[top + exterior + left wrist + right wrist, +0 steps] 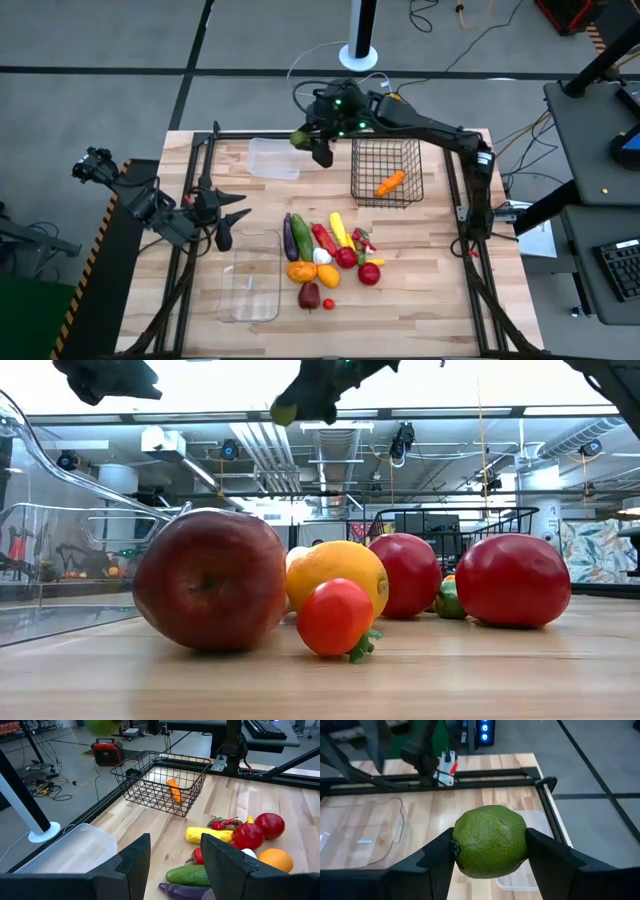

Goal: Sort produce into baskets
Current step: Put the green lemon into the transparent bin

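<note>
A round green lime (490, 840) sits between the fingers of my right gripper (490, 857), which is shut on it. The lime is high over the table's far middle, beside the far right corner of the small clear tub (273, 158). The black wire basket (387, 170) holds one orange carrot (390, 183). The remaining produce (330, 255) lies in a heap at the table's centre: eggplant, cucumber, peppers, tomatoes. My left gripper (175, 865) waits open at the table's left, above the long clear tray (250, 275). My right gripper pinches the lime by two opposite sides (459, 847), one finger on each. The fingers slant down from the table's right toward its left. The lime is lifted well clear of the table and shows at the upper edge of the low view (285, 410).
A dark frame rail (330, 133) runs along the table's far edge, and side rails run down both sides. In the low view a dark red apple (210, 580), an orange and tomatoes stand in front. Bare wood lies between the tub and the basket.
</note>
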You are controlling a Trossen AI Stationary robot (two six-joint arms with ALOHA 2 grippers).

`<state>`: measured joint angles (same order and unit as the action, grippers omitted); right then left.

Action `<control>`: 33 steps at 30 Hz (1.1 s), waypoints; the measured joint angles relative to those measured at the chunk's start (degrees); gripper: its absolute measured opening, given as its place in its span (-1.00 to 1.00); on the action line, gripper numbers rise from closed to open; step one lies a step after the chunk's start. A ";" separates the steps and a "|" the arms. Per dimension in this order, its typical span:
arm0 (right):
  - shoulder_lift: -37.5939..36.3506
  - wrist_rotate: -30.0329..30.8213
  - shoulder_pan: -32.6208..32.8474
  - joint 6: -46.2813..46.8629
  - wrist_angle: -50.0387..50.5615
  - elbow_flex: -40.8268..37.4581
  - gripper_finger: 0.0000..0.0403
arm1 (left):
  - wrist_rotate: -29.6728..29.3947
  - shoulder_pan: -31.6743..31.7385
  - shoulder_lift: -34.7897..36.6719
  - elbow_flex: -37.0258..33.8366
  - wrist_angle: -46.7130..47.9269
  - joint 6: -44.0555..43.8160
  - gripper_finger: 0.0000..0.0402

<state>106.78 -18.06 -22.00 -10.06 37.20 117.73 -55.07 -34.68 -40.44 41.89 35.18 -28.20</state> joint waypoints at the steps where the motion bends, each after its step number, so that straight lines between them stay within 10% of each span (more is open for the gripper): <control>1: -0.49 0.02 0.00 0.04 -0.06 -0.34 0.07 | 0.02 0.00 -0.09 -0.09 0.00 -0.18 -0.21; 21: -0.61 -1.65 1.26 -0.51 0.46 -3.07 0.07 | 0.00 0.00 -0.37 -0.32 -0.04 -1.16 -0.21; 33: -0.87 -2.04 15.47 -3.59 2.21 -10.63 0.07 | 4.06 -0.02 -5.76 -0.46 -9.37 0.96 -0.21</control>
<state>105.91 -20.10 -6.53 -13.64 39.42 107.10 -51.01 -34.70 -46.20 41.43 25.81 -27.24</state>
